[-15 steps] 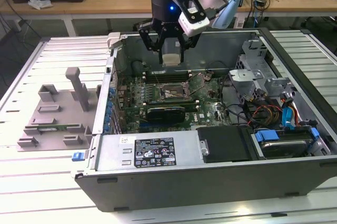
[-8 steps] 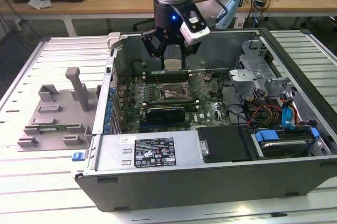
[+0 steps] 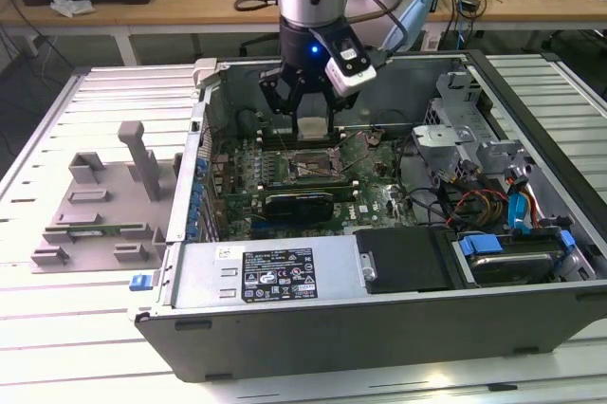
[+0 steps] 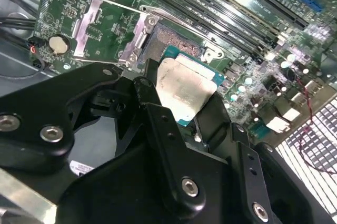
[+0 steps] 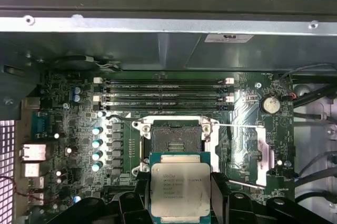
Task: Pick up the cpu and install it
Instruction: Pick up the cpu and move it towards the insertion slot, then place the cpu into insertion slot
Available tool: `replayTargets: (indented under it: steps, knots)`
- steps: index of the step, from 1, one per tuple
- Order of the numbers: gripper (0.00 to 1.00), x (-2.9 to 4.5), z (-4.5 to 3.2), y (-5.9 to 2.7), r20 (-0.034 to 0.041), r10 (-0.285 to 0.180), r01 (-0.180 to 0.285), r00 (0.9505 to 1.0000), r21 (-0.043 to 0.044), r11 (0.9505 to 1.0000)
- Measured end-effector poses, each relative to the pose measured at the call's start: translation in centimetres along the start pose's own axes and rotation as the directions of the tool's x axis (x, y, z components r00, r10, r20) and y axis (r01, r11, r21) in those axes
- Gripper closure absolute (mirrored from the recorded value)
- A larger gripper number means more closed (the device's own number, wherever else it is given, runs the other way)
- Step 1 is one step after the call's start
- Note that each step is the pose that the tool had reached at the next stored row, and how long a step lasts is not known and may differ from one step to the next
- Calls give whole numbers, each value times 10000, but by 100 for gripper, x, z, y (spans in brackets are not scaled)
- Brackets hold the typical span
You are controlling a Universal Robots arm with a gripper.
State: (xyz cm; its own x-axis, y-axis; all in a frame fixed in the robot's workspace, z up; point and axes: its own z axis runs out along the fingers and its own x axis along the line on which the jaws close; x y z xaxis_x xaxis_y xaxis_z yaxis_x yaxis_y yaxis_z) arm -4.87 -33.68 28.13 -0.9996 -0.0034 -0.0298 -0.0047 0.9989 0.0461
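Gripper (image 5: 180, 205), black and two-fingered, is clamping the cpu, a small flat square chip with a silver-grey metal top (image 5: 180, 188). One finger is pressing on each of two opposite edges. In the second wrist view the gripper (image 4: 181, 109) is pinching the chip (image 4: 185, 88) metal face up, with its green border showing around the lid.

I am holding it just above the green motherboard (image 5: 58, 90), not seated. Just beyond the chip, the dark square metal-framed socket (image 5: 174, 139) is lying open, its silver load plate (image 5: 247, 148) swung out to one side.

In the exterior view the gripper (image 3: 308, 105) is hanging inside the open grey computer case (image 3: 379, 328), and the cpu (image 3: 311, 126) is hovering over the socket (image 3: 313, 165).

Past the socket, long black memory slots (image 5: 163, 93) are running side by side, and a round silver coin battery (image 5: 270, 104) is sitting near their end.

The case is lying on its side on a white slatted counter (image 3: 66, 347). A grey plastic fixture (image 3: 95, 205) is resting beside it, to the exterior view's left.
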Motion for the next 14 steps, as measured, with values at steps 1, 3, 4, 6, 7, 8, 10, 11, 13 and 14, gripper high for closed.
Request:
replayTargets:
  steps: [1,3,4,6,7,8,10,11,13,14]
  knots:
    - [45,-2,30,4,-1,-2,2,10000,4,10000]
    - [45,-2,74,16,0,-8,8,10000,5,10000]
    - [45,-2,107,24,0,-18,18,10000,5,10000]
    - [45,0,149,27,-2,-24,24,10000,9,10000]
    - [45,0,161,27,-2,-24,24,10000,13,10000]
    - [45,1,161,27,-2,-25,25,10000,15,10000]
    - [45,1,164,27,-1,-24,24,10000,12,10000]
    - [45,1,165,27,-1,-25,25,10000,12,10000]
    - [45,1,165,27,-1,-24,24,10000,13,10000]
    - [45,1,166,27,-1,-24,24,10000,13,10000]
